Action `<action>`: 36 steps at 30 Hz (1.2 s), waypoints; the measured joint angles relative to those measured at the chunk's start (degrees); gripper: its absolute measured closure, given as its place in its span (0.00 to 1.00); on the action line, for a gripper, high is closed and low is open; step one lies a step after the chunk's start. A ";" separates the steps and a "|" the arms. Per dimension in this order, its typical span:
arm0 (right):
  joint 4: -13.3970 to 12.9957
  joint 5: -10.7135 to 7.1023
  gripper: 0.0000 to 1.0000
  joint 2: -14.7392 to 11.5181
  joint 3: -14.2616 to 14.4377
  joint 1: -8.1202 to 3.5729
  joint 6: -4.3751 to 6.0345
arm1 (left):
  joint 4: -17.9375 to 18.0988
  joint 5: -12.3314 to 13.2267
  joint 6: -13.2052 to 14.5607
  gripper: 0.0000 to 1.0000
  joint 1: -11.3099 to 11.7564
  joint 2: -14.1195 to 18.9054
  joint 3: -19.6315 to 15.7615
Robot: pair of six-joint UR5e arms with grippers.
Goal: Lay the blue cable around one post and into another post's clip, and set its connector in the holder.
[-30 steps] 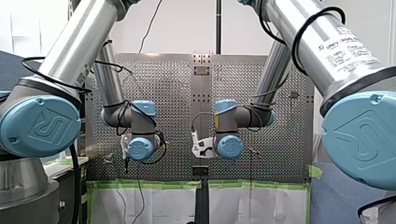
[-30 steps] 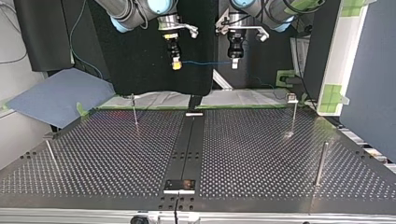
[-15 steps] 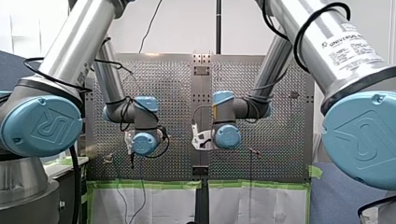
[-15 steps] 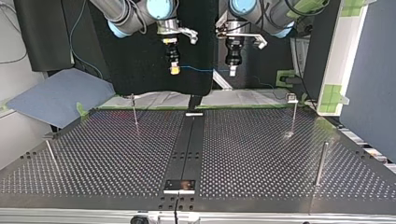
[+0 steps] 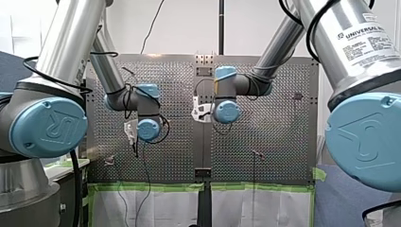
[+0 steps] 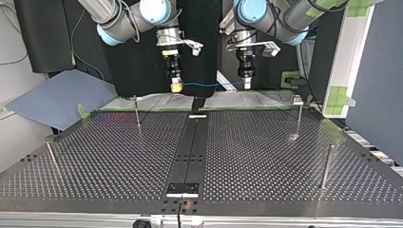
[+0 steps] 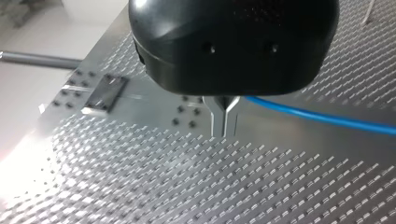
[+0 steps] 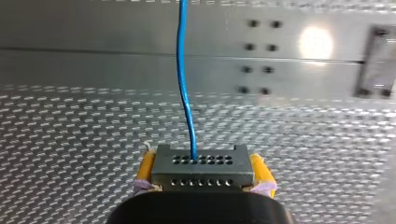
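Observation:
In the top view my right gripper [image 6: 176, 87], with yellow pads, hangs above the table's far edge. It is shut on a dark grey connector [image 8: 203, 167]. The blue cable [image 6: 211, 85] runs level from it to my left gripper [image 6: 247, 84] at the view's right. In the left wrist view the metal fingers [image 7: 219, 119] of my left gripper [image 7: 224, 127] are pinched shut on the blue cable [image 7: 322, 117], which leaves sideways. In the right wrist view my right gripper [image 8: 203, 173] holds the connector while the cable [image 8: 183, 70] runs straight ahead over the perforated plate.
Thin posts stand on the perforated table [image 6: 266, 156]: one at the far left [image 6: 137, 113], one with a clip on top at the far right [image 6: 298, 116], and two nearer ones [image 6: 326, 166] [image 6: 51, 156]. A small dark holder [image 6: 183, 188] sits on the centre strip near the front edge.
Both grippers have come down in the top view, carrying the cable taut between them. My left gripper also shifted slightly toward that view's right. Both grips are unchanged.

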 joint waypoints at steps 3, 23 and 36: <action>1.51 -0.64 1.00 -1.55 -1.54 -0.02 -0.11 | -1.51 -0.73 -0.17 1.00 0.76 1.51 0.95; 10.33 -5.85 1.00 -3.56 -11.62 0.60 -4.25 | -11.23 1.12 -6.54 1.00 9.94 11.25 2.38; 14.00 -8.76 1.00 -3.38 -18.20 2.22 -5.07 | -18.70 8.43 -13.29 1.00 17.41 18.73 5.01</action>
